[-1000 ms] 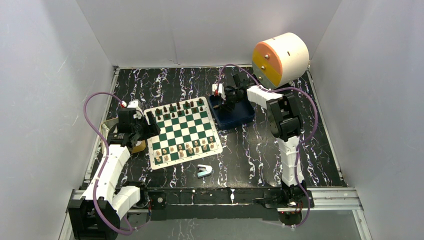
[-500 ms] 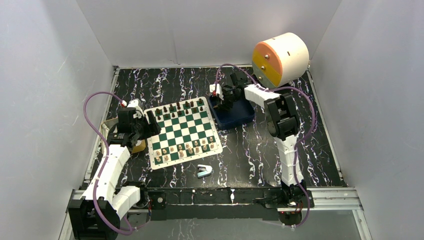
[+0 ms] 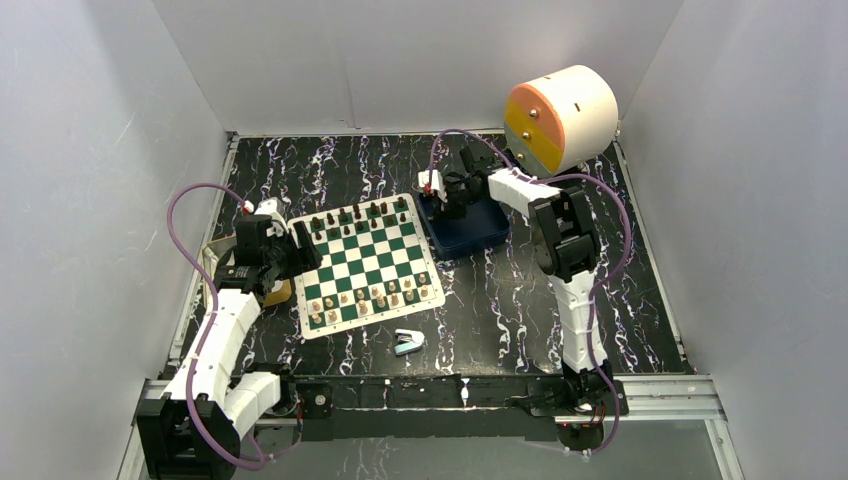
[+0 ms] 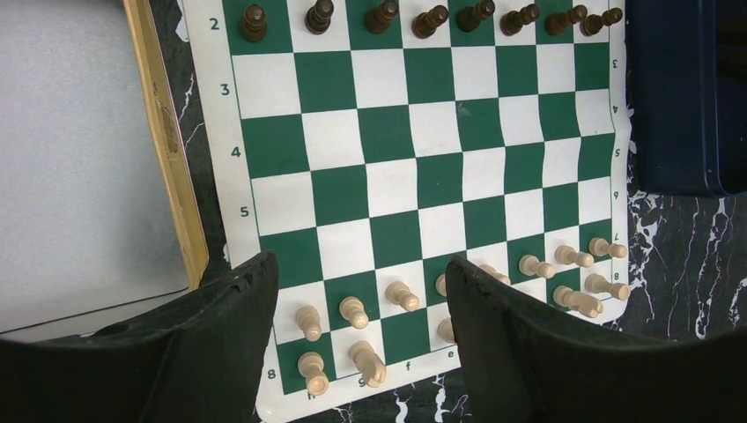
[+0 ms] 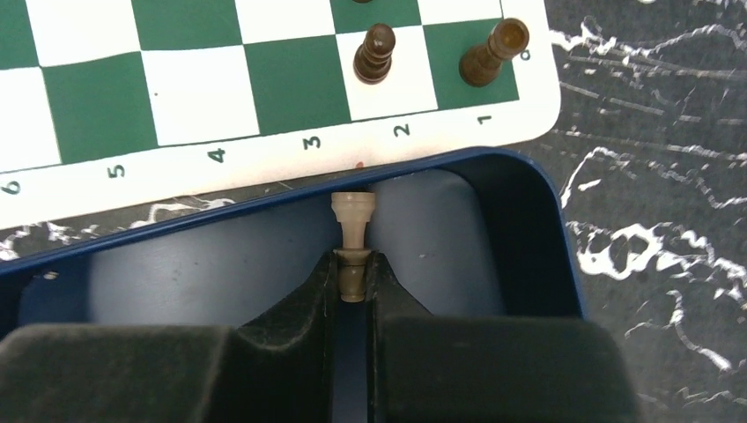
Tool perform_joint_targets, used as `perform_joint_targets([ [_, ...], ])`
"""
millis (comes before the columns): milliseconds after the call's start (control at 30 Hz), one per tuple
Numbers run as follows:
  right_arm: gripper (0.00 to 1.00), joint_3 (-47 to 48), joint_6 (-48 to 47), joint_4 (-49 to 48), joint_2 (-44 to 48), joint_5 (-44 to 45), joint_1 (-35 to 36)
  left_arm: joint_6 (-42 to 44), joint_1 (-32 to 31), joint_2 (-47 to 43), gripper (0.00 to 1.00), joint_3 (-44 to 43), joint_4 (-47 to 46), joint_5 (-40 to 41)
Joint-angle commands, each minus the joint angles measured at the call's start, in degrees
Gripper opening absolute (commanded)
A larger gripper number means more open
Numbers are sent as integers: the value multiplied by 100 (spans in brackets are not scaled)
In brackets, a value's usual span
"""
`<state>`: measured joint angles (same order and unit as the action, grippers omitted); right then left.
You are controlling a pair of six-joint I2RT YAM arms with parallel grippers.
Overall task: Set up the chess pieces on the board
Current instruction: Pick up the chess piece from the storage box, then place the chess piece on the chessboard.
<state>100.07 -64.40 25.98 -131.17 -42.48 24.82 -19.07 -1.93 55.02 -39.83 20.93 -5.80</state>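
Tan wood shows best from the right wrist: a single tan piece is tipped over, its near end pinched between the closed fingers of the right hand, inside the blue tray that lies just beside the board. From overhead that piece cannot be made out; there the right hand is only a dark shape over the tray at the far right corner of the board. The right wrist view also catches two dark pieces on the board's edge squares nearest the tray, while the rest of the board is cut off. The left hand hangs over the board's left edge with its fingers spread wide and nothing between them. Its camera shows a row of dark pieces along the far side of the board and light pieces in two rows along the near side, several hidden behind the black fingers. Only the overhead view shows a small pale-blue stapler-like thing on the black marbled counter just below the board.
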Motion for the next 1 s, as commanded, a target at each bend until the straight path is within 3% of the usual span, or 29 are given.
perform_joint_targets([
  [0,13,-161,415,16,551,227,23,-20,25,-116,66,34,-94,-102],
  [267,13,-10,1906,310,1126,1003,23,-283,19,-226,65,50,-615,-731],
  [433,11,-166,2676,545,1687,1141,32,-615,19,-356,65,179,-1697,-1502],
  [667,9,-540,4696,575,2762,868,99,-741,-213,-198,63,329,-2988,-2236],
  [833,9,-1233,6129,246,3533,397,157,-357,-774,-178,60,534,-4047,-2563],
  [967,7,-1833,6975,210,3957,287,370,493,-1381,-329,64,606,-4400,-2683],
])
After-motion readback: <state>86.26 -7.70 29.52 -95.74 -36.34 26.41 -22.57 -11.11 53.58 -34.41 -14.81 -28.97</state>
